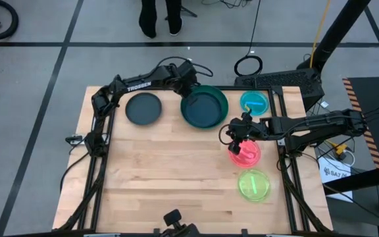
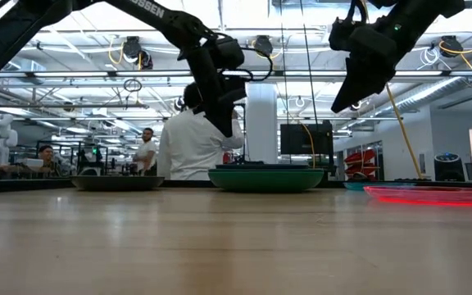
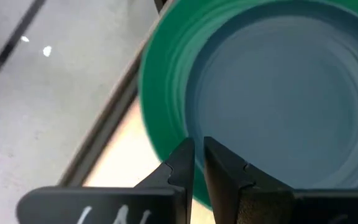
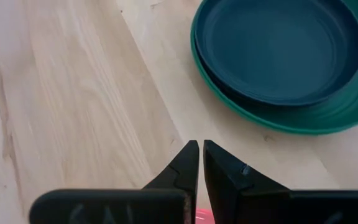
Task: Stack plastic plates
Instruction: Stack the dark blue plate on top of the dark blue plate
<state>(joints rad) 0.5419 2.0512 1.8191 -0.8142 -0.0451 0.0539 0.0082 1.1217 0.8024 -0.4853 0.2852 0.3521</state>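
Green plate (image 1: pixel 204 107) lies flat.

The dark left arm bends across the upper centre of the high view; its left gripper (image 1: pixel 188 84) points down with the fingers (image 3: pixel 182 163) almost together. The dark right arm comes from the right edge, and its right gripper (image 1: pixel 241 139) has the fingers (image 4: pixel 190 163) closed.

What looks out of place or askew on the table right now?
One thing stands out. The green plate lies flat with a dark plate sitting off-centre in it. The other dark plate and the blue, pink and lime plates lie flat and apart, none tipped or cracked.
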